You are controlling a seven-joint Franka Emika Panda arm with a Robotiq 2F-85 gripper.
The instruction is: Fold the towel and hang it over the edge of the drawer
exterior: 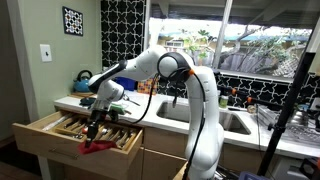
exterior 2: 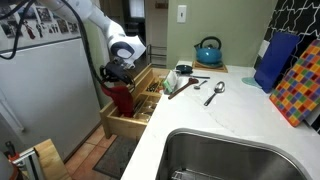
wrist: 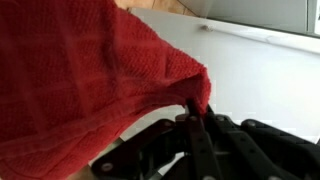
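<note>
A red towel (exterior: 98, 147) hangs from my gripper (exterior: 96, 131) over the open wooden drawer (exterior: 45, 139). In an exterior view the towel (exterior 2: 122, 98) droops beside the drawer (exterior 2: 130, 122) below my gripper (exterior 2: 117, 74). In the wrist view the towel (wrist: 70, 80) fills the left and top of the picture, and its edge is pinched between my fingertips (wrist: 192, 108). The gripper is shut on the towel. The drawer holds several utensils in dividers.
A blue kettle (exterior 2: 208, 50) stands at the back of the white counter (exterior 2: 235, 115). Spoons (exterior 2: 216, 92) and a small cup lie on the counter. A sink (exterior 2: 225, 157) is in the counter. A fridge (exterior 2: 45, 90) stands beside the drawer.
</note>
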